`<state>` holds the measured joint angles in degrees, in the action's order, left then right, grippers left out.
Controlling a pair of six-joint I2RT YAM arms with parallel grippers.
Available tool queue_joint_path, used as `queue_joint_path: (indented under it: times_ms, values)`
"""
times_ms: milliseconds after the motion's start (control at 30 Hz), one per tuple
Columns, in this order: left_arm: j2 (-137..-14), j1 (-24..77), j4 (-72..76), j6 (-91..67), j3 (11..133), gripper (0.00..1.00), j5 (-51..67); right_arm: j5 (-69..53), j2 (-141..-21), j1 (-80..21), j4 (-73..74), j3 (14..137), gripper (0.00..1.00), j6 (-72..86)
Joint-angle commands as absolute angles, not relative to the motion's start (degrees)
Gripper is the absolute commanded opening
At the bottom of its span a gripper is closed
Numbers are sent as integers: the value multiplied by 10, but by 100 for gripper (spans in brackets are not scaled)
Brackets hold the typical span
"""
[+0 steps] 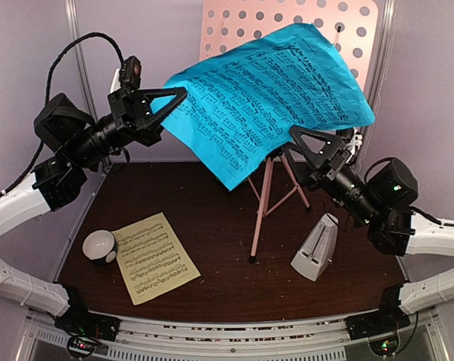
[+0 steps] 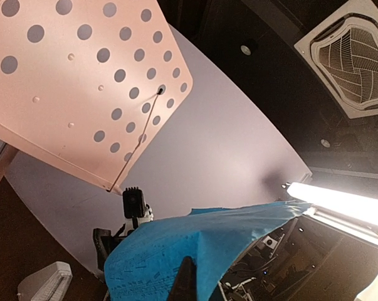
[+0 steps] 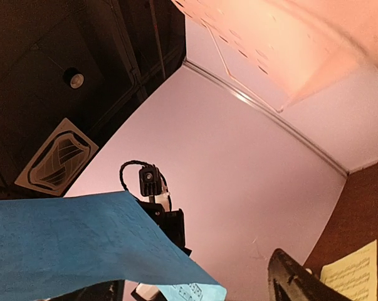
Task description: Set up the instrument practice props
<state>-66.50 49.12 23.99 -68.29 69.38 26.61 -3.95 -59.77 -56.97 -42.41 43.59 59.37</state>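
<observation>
My left gripper (image 1: pixel 181 93) is pinched narrow on the left edge of the crinkled blue paper sheet of printed music (image 1: pixel 272 86) and holds it in the air. The sheet slopes up to the right, across the front of the pink hole-punched desk of the music stand (image 1: pixel 238 19). My right gripper (image 1: pixel 294 134) sits at the sheet's lower right edge. In its wrist view its jaws stand wide apart, with a corner of the sheet between them, not clamped.

The stand's pink tripod legs (image 1: pixel 263 203) rest on the dark brown counter (image 1: pixel 211 226). A pale-yellow page of music (image 1: pixel 153 257) lies flat near the left front, just beside a small white-and-black cup (image 1: pixel 99 247). A white pyramid metronome (image 1: pixel 315 248) stands right of the legs.
</observation>
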Motion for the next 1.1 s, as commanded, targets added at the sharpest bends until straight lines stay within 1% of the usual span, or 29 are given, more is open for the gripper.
queue_joint_path:
  times_ms: [0,100,267,367,433,467,500,567,600,633,700,800,833,900,967,1067]
  values:
    - [-656,499,245,-693,683,0,274,11,-559,-571,-425,451,70,563]
    - [-663,505,254,-706,674,0,284,33,-542,-572,-405,450,59,545]
    - [-677,510,314,-756,652,0,304,27,-534,-572,-402,453,51,541]
    - [-684,512,321,-765,651,0,308,21,-534,-576,-406,453,45,542]
    - [-690,514,326,-766,653,0,312,22,-531,-582,-397,457,43,537]
    - [-694,517,326,-766,655,0,314,23,-528,-585,-386,461,39,529]
    - [-697,518,330,-765,656,0,315,26,-524,-588,-370,468,33,520]
    - [-699,520,327,-753,656,0,317,34,-514,-593,-325,487,16,498]
    - [-698,521,310,-740,661,0,318,42,-505,-597,-293,503,3,484]
    - [-694,520,278,-713,669,0,318,55,-498,-606,-254,522,0,466]
    - [-682,520,161,-629,698,1,295,85,-484,-622,-182,560,0,425]
    - [-665,520,13,-506,749,30,243,125,-471,-640,-74,620,0,383]
    - [-660,519,-28,-469,764,37,222,132,-469,-644,-38,639,0,372]
    - [-651,519,-99,-397,790,44,176,144,-472,-651,28,678,0,360]
    - [-647,519,-162,-339,818,47,129,148,-481,-657,84,720,0,348]
    - [-649,520,-241,-256,862,49,63,139,-511,-660,179,819,0,325]
